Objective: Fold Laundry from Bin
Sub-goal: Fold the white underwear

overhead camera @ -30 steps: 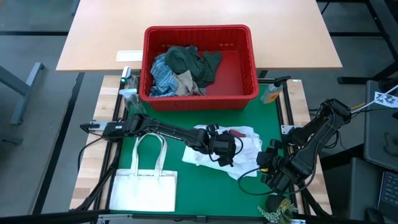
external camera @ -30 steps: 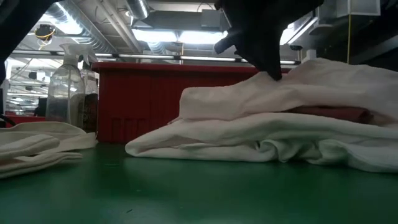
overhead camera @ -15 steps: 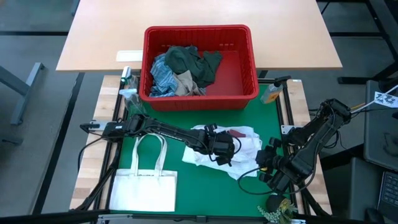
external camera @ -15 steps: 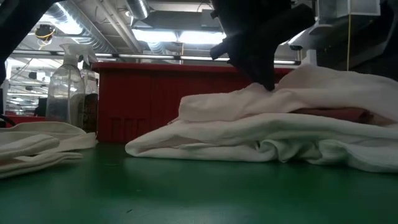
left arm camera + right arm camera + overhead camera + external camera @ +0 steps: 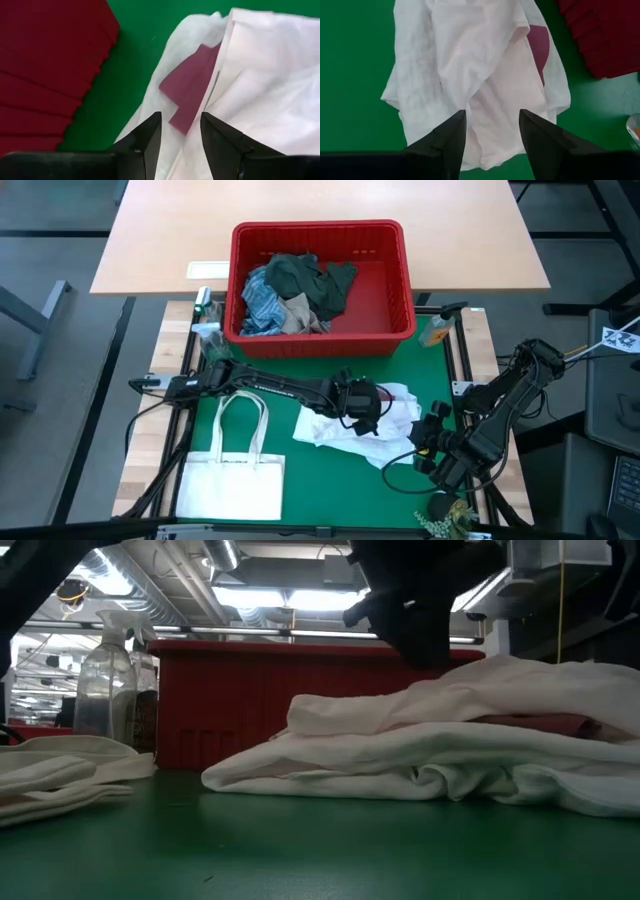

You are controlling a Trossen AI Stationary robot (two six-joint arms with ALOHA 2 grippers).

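**Colleague:** Where are you now with the laundry?

**Me:** I have the left gripper [image 5: 362, 402] just above the white garment [image 5: 355, 428], which lies crumpled on the green mat [image 5: 300, 470], toward its right edge. The fingers [image 5: 145, 142] are spread and hold nothing; in the low view there is a gap between them and the cloth. A maroon piece [image 5: 189, 90] shows from under the white folds. The other garments are in the red bin [image 5: 392, 290] at the far edge of the mat.

**Colleague:** And the right arm?

**Me:** The right gripper [image 5: 428, 442] waits near the right edge of the mat, beside the garment, fingers apart, empty.

**Colleague:** What worries you?

**Me:** I think the white cloth is bunched in several layers. If I pinch from here, I may take two layers, or the maroon piece together with it, and the fold will come crooked. The garment is also close to the right edge, so a pull could drag it off the mat.
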